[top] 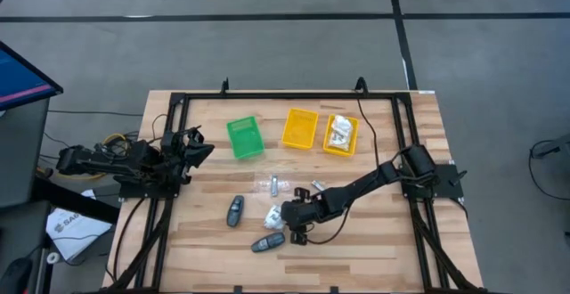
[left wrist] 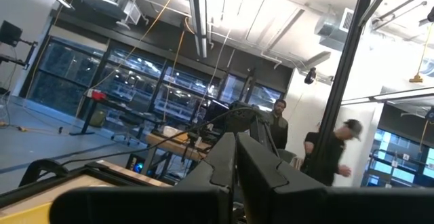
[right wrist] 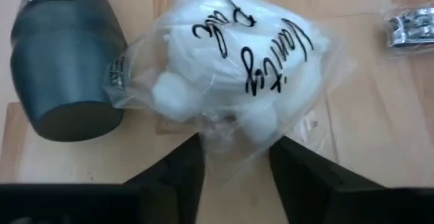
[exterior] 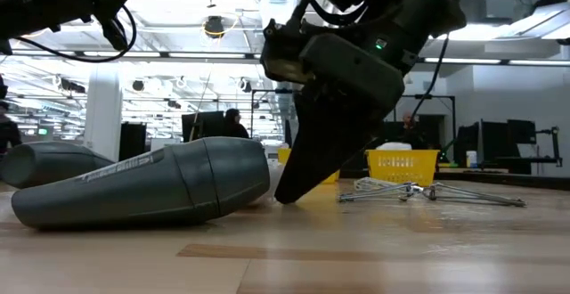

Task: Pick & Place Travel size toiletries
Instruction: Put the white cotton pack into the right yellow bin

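A crinkly white packet in a clear bag with black script lies flat on the table. My right gripper is low over the table and open. Its fingers stand on either side of the packet's nearest edge. One dark grey oval gadget lies beside the packet, and another lies nearer the table's near edge. Thin silver pieces lie flat farther back. My left gripper is shut and parked at the table's left edge. My right gripper comes at the packet steeply from above and low, from the table's right side. The clear bag's loose edge reaches in between the open fingers. I cannot tell whether either finger touches it. The packet lies flat on the table.
A green bin and two yellow bins stand along the far side; the right yellow one holds white packets. Another silver piece lies near my right arm. People stand in the room behind.
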You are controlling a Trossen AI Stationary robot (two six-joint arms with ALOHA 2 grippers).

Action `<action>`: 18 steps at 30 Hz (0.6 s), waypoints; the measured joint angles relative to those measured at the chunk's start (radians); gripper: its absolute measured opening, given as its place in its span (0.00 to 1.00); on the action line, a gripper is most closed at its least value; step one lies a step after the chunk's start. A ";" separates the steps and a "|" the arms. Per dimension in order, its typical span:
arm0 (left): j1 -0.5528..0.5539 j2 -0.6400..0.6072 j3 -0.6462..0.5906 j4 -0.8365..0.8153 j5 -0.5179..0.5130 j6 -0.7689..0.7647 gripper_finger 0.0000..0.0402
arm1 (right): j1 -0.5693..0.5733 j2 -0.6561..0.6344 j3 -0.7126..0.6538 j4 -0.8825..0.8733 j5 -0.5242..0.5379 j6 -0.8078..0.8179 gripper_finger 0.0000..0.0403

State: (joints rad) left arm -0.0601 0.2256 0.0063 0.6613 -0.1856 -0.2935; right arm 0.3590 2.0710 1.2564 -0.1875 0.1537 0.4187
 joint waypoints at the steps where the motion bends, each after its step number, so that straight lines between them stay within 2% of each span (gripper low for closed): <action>1: 0.000 0.000 0.000 0.000 0.000 0.000 0.02 | 0.000 -0.002 -0.001 -0.001 -0.002 0.001 0.31; 11: 0.000 0.000 0.000 0.000 0.000 0.000 0.02 | -0.006 -0.003 -0.001 -0.002 -0.025 0.037 0.03; 18: 0.000 0.000 0.000 0.000 0.000 0.001 0.02 | -0.008 -0.004 0.037 -0.052 -0.028 0.049 0.00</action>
State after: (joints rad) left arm -0.0602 0.2254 0.0062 0.6613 -0.1856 -0.2928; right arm 0.3511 2.0674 1.2931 -0.2395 0.1260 0.4679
